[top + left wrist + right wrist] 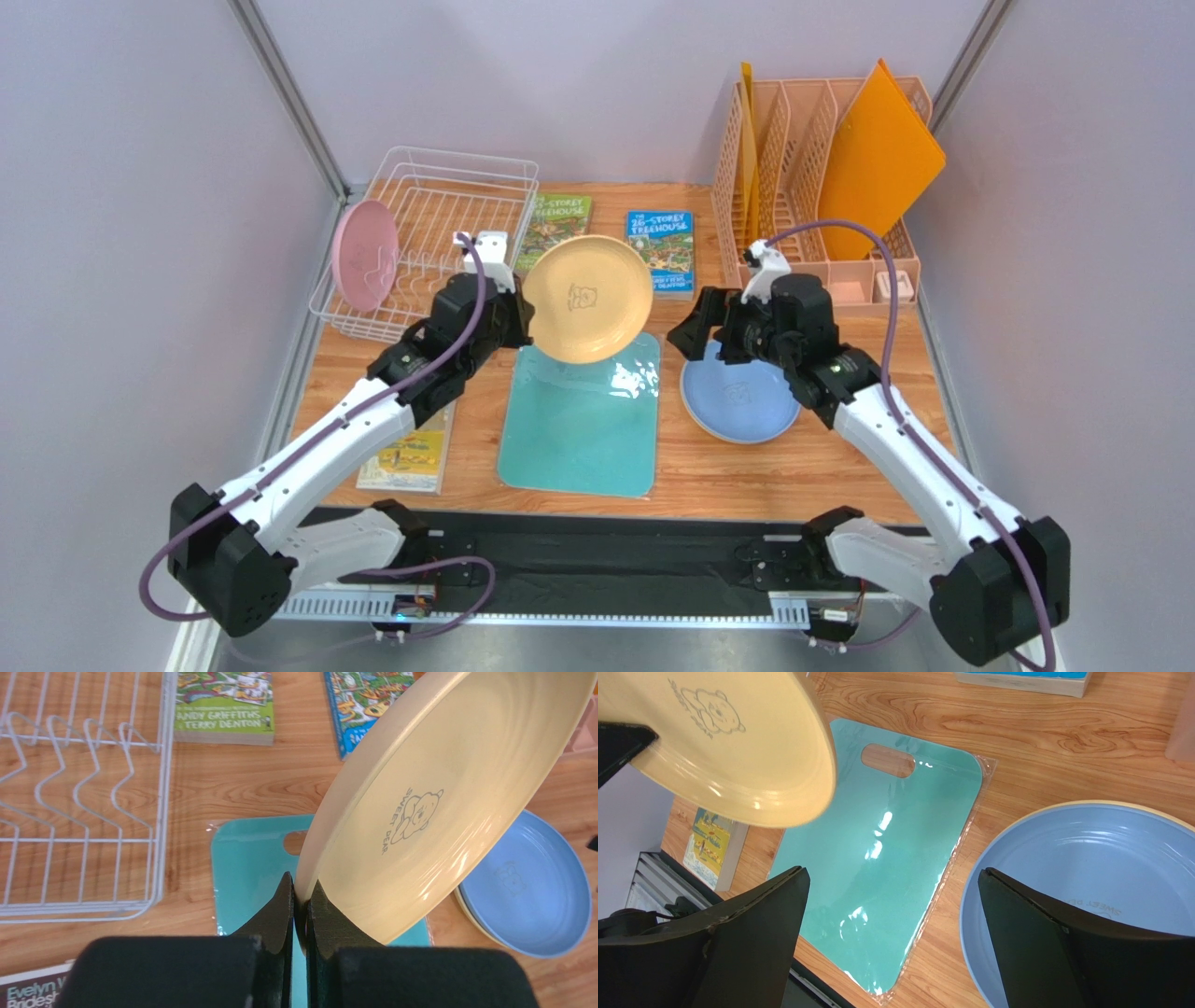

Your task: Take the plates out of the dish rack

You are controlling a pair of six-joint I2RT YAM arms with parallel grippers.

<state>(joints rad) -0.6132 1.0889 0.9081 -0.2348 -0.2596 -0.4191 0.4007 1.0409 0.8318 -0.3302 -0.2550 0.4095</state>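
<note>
My left gripper (pixel 522 319) (pixel 302 899) is shut on the rim of a tan-yellow plate (pixel 586 297) (pixel 449 798) (pixel 731 749), holding it tilted in the air above the teal mat. A pink plate (pixel 365 255) stands on edge at the left end of the white wire dish rack (pixel 463 157) (pixel 84 812). A blue plate (pixel 739 399) (pixel 533 882) (pixel 1102 861) lies on the table at the right, with a tan-yellow rim (pixel 484 932) showing beneath it. My right gripper (pixel 709 343) (pixel 892 882) hovers open over the blue plate's left edge, holding nothing.
A teal cutting mat (pixel 582 420) lies at the table's middle. Two books (pixel 554 224) (pixel 662 249) lie behind it, and a third book (pixel 407 455) at the near left. A peach slatted organizer (pixel 807 140) with orange boards (pixel 877 154) stands at the back right.
</note>
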